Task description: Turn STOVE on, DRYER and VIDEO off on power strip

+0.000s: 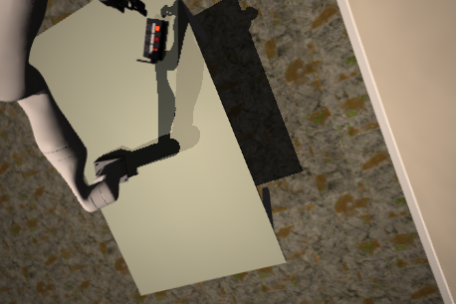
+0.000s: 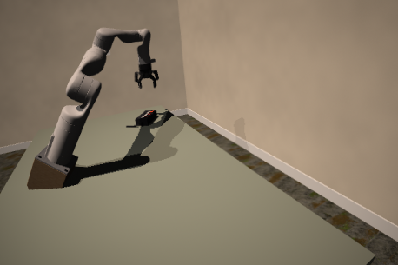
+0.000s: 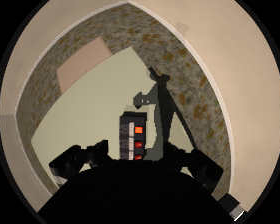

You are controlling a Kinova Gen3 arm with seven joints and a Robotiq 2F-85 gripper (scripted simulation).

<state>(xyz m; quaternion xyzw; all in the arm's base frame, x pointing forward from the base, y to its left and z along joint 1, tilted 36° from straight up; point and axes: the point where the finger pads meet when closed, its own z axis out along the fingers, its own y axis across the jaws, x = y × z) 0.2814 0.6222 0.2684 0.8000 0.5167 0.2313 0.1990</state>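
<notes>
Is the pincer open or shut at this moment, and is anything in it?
Open and empty. The pincer hangs with fingers spread above the power strip, which lies on the table.
</notes>
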